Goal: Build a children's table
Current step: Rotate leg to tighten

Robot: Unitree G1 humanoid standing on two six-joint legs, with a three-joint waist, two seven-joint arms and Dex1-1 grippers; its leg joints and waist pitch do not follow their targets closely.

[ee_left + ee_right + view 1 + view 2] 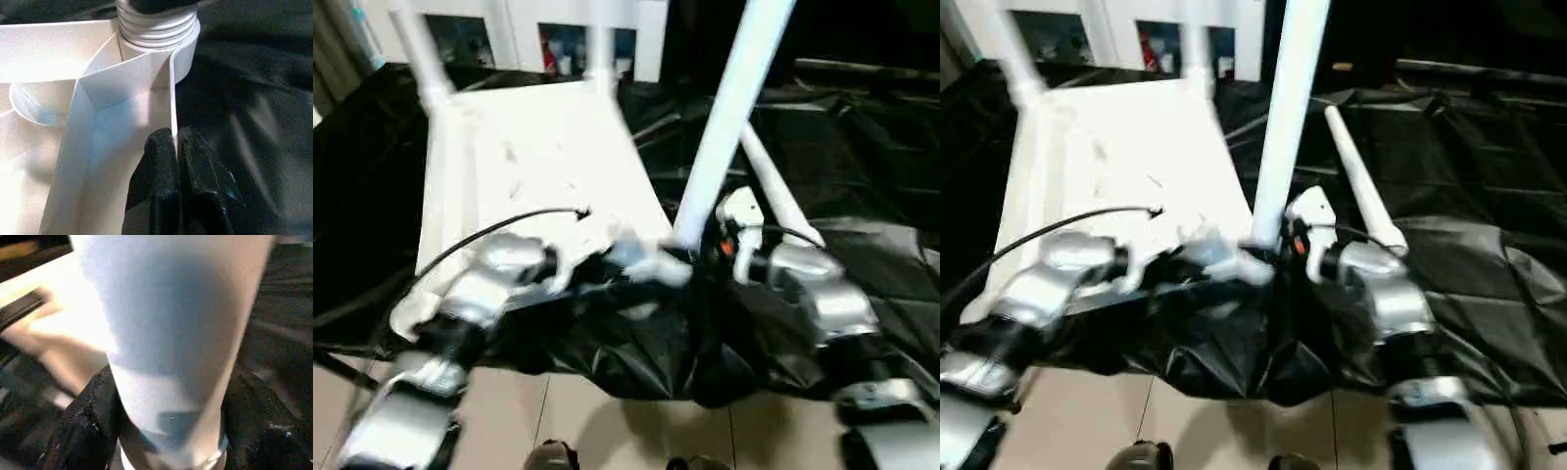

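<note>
Silver jointed forearms, black cable, black two-fingered hands, white-and-orange wrist fitting.

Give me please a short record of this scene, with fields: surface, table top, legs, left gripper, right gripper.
surface: black plastic sheet over the work area
table top: white table top lying underside up, rim facing upward
legs: two at the far corners look fitted; one upright leg at the near corner, thread still showing above its socket; one loose leg lying on the sheet
left gripper: left gripper shut on the table top's rim beside the near socket
right gripper: right gripper with fingers either side of the upright leg near its base
</note>
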